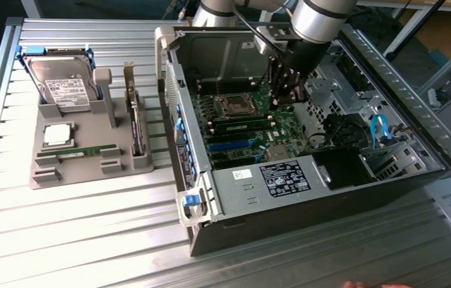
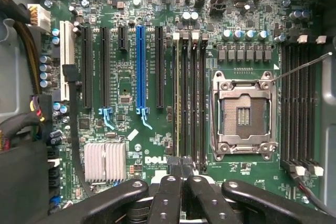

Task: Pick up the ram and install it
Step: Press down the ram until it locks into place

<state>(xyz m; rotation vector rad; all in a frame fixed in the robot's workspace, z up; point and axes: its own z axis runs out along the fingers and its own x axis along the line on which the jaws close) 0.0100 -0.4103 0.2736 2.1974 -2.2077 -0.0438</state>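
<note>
One slim green ram is seen standing on its long edge in the grey moulded holder, at the exterior view's left. The black gripper is pinched shut on nothing above the long slots of the motherboard.

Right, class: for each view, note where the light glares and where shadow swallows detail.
Exterior view: the table slats shine pale under strong light, the arm carries a bright streak, the case is dimmer inside. Wrist view: the motherboard is evenly lit, the heatsink glints, the gripper reads as dark shapes.
</note>
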